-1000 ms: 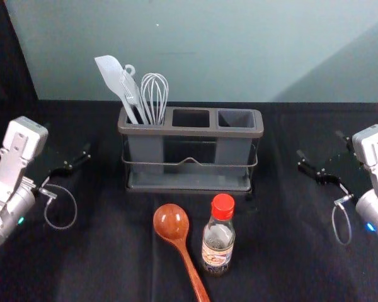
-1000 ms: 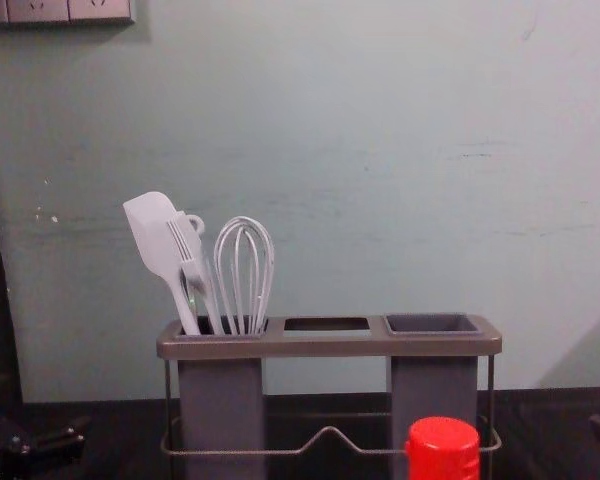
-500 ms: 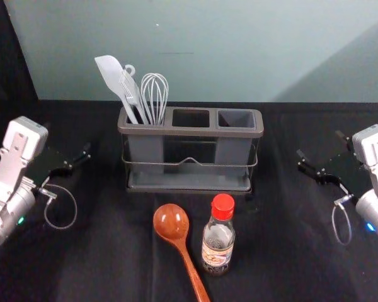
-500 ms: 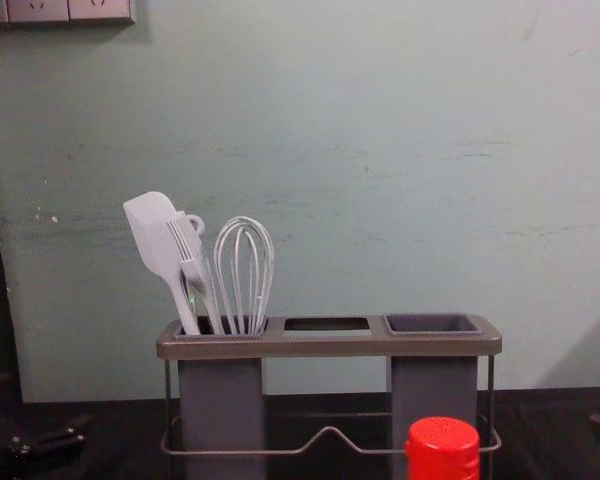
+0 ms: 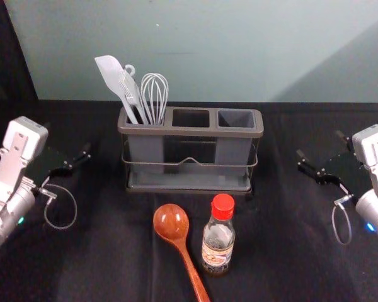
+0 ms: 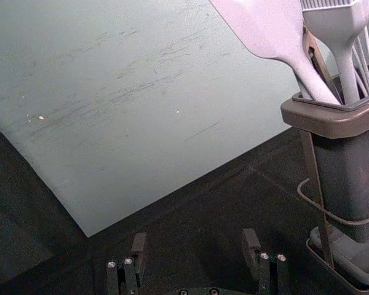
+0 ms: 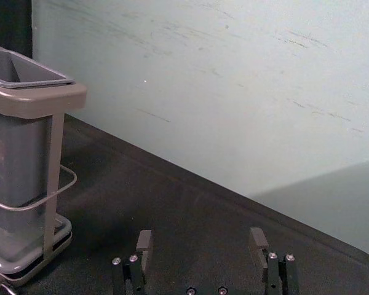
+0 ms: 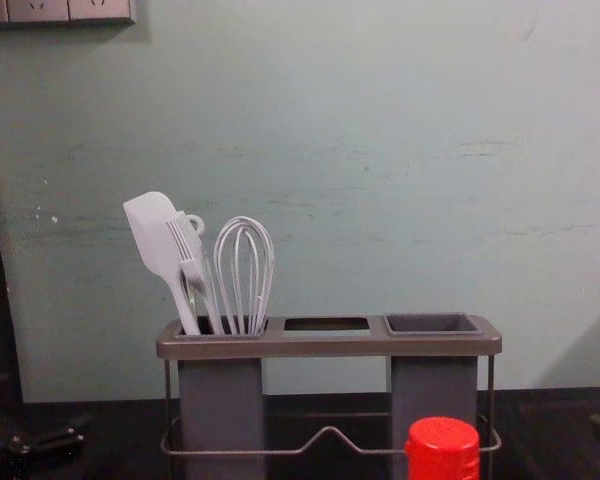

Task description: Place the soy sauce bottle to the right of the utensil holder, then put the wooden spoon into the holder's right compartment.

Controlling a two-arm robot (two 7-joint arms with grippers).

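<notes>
One pale grey-green wall (image 5: pixel 239 50) rises behind one black cloth-covered worktop (image 5: pixel 113 258). One grey, three-compartment utensil holder (image 5: pixel 189 131) stands toward the back, its left compartment holding pale utensils, among them one spatula (image 5: pixel 110 72), one whisk (image 5: pixel 155 100) and one brush (image 5: pixel 131 88). Two grippers, left gripper (image 5: pixel 66 141) and right gripper (image 5: pixel 319 143), flank it, jaws apart. One reddish-brown wooden spoon (image 5: pixel 171 223) lies in front, beside one upright, red-capped glass soy sauce bottle (image 5: pixel 218 242).

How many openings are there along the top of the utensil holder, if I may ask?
3, side by side: the left opening, where pale utensils stand; the middle opening; and the right opening, both with nothing sticking out.
</notes>
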